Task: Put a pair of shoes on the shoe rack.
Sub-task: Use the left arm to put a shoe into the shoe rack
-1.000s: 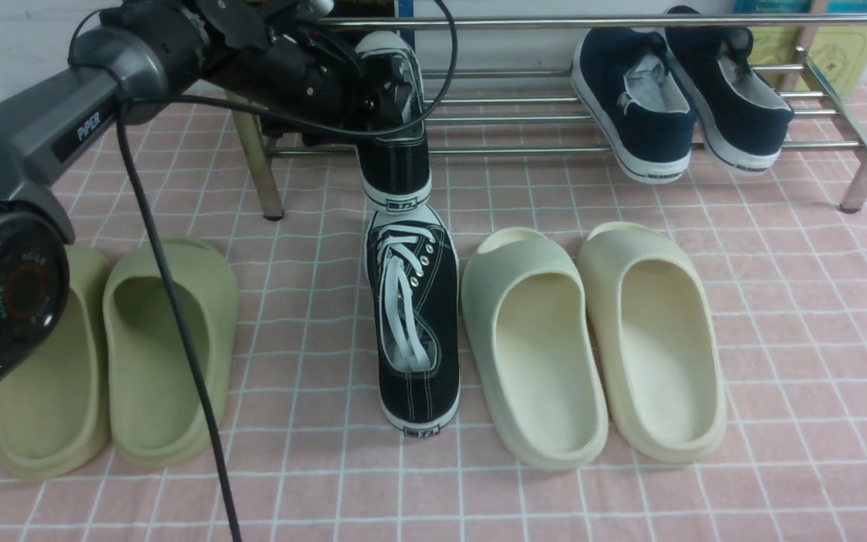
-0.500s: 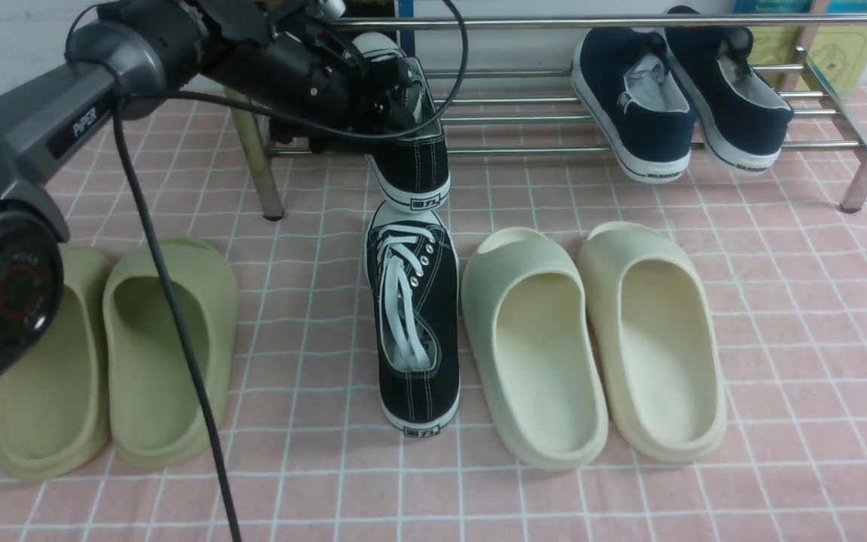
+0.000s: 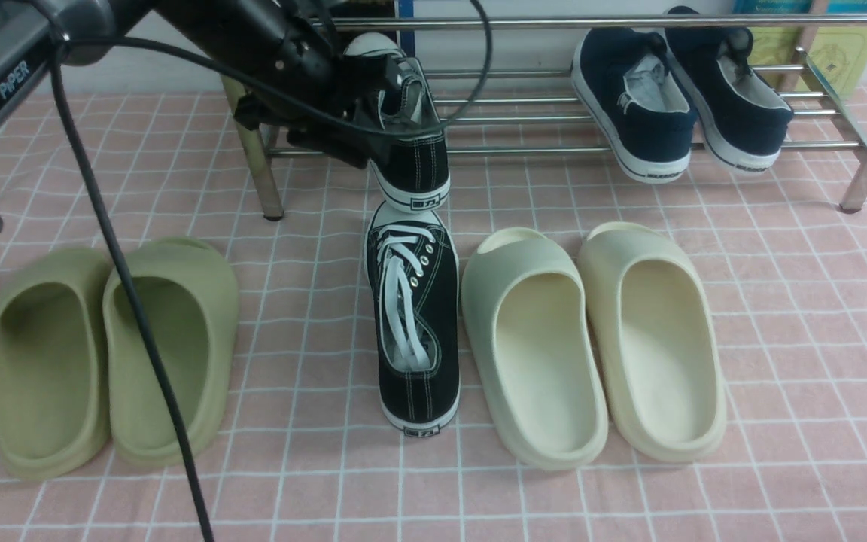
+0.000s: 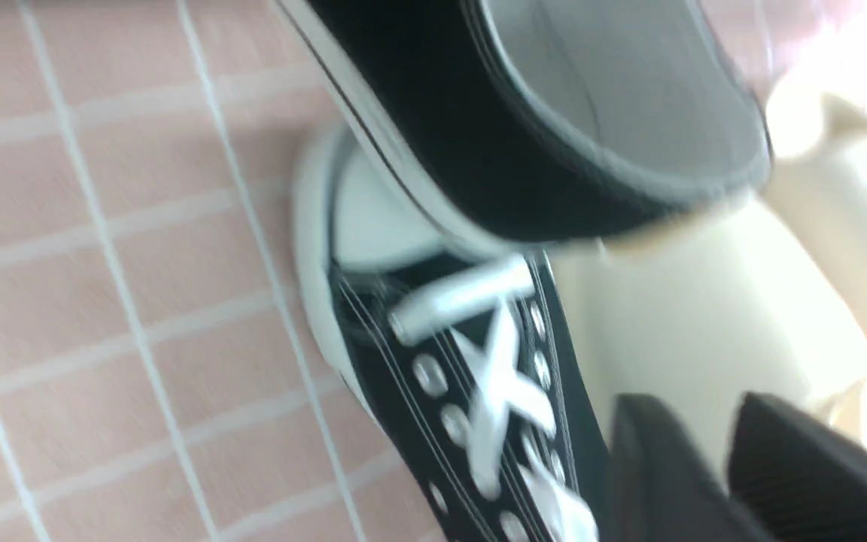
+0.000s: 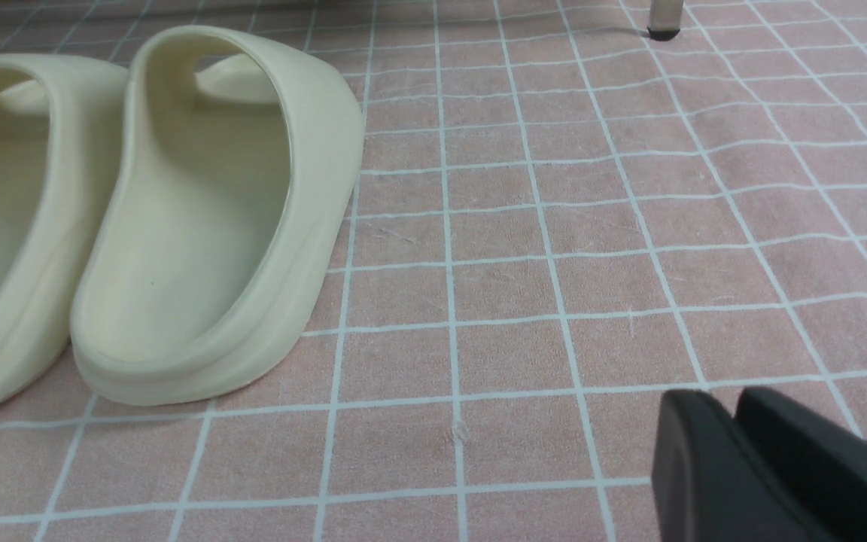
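One black sneaker (image 3: 412, 162) leans toe-up on the shoe rack (image 3: 539, 150), at its left end, with its heel hanging over the front bar. Directly below it the other sneaker (image 3: 412, 316) lies flat on the pink checked cloth, its toe almost touching that heel. My left arm (image 3: 268, 38) reaches in from the upper left, just beside the racked sneaker. In the blurred left wrist view my left gripper (image 4: 693, 406) is apart from both sneakers, jaws nearly together and empty. My right gripper (image 5: 719, 403) is slightly open and empty, low over bare cloth beside a cream slide (image 5: 200, 226).
Two navy slip-ons (image 3: 633, 105) sit on the rack's right half. Cream slides (image 3: 535, 346) lie right of the floor sneaker and olive slides (image 3: 166, 346) left of it. The arm's black cable (image 3: 125, 286) hangs across the olive slides. The rack's leg (image 3: 257, 165) stands behind my left arm.
The left gripper laid the sneaker on the rack, its heel swinging right, then let go. The arm has risen and drawn back to the left, and its jaws have closed.
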Motion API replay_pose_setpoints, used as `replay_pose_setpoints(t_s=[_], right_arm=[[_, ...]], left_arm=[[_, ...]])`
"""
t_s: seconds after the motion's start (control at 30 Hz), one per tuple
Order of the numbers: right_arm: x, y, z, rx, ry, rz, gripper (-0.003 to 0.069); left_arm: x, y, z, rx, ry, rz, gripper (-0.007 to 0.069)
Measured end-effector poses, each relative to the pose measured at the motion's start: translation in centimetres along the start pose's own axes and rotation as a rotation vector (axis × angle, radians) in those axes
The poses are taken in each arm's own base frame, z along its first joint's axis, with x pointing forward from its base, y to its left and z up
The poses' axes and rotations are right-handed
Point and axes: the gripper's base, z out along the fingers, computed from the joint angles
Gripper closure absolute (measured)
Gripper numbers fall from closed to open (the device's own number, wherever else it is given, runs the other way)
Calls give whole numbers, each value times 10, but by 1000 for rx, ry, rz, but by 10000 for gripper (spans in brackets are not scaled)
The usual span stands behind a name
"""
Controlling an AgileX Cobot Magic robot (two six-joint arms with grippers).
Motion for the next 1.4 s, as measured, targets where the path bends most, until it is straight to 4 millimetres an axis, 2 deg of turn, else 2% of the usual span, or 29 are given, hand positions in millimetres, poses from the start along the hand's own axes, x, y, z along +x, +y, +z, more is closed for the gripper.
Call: replay_pose_setpoints(t_s=[0.03,0.1,0.23,0.3,0.33,0.37,0.4,0.43,0.57,0.97,1.2,1.3,1.4], right_arm=[[0,0,0,0,0,0,568],[0,0,0,0,0,0,566],[0,0,0,0,0,0,561],[0,0,0,0,0,0,559],[0,0,0,0,0,0,557],[0,0,0,0,0,0,556],[0,0,0,0,0,0,556],[0,0,0,0,0,0,554],[0,0,0,0,0,0,550],[0,0,0,0,0,0,537],[0,0,0,0,0,0,532],[0,0,0,0,0,0,528],[0,0,0,0,0,0,524]], left_arm=[[3,-14,6,-3,23,58,562],[7,-40,17,-19,31,160,613],[8,-77,41,-97,-44,327,622],[8,-80,48,-128,-59,362,622],[8,-80,59,-172,-71,394,622],[8,-77,69,-212,-71,408,622],[7,-76,69,-218,-74,409,622],[7,-69,81,-264,-66,408,622],[6,-57,88,-355,-65,397,622],[-3,-45,81,-575,-185,271,622],[-2,-42,79,-587,-184,235,621],[1,-47,68,-578,-146,218,620],[5,-66,30,-549,-117,270,620]])
